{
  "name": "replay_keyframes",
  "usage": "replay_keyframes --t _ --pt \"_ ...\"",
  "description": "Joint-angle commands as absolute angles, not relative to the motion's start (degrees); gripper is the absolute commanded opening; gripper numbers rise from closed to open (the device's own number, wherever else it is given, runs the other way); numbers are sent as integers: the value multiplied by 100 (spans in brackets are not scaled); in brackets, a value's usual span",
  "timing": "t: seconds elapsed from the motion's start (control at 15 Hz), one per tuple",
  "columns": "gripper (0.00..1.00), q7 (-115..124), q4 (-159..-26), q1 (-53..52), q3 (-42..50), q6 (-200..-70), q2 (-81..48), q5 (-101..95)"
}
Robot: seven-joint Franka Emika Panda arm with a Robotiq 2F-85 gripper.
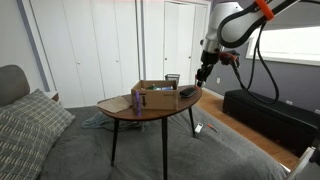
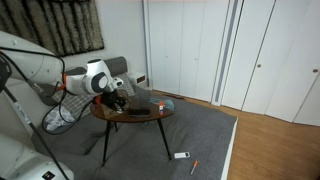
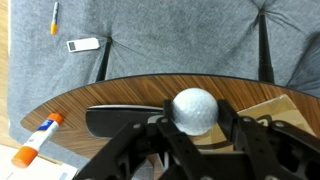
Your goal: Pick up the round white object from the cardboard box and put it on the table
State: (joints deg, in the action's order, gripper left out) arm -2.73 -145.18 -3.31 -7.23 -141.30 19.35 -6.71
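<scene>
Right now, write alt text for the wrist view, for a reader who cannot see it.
The gripper holds a white ball between its fingers above the wooden table. A flat black object and an orange-capped glue stick lie on the table; beyond it, on grey carpet, lie a small white device and an orange pen.

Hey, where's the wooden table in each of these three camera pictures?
In an exterior view: table centre, gripper above its end.
In an exterior view: table left of centre, gripper over it.
Wrist view: table across the lower half, under the gripper holding the white ball.
Shared landmark: the gripper.
</scene>
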Motion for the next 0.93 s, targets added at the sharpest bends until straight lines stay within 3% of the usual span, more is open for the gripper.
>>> replay_keyframes --t 0.0,0.27,0.33,0.87 --pt "47 -256 -14569 -380 -658 -14264 1882 -708" --pt "47 -258 -14598 -379 -656 -14405 1778 -711" --pt "22 -258 -14598 -379 -656 -14405 1778 -711" --pt "22 -439 -14575 -380 -587 -15189 1033 -716"
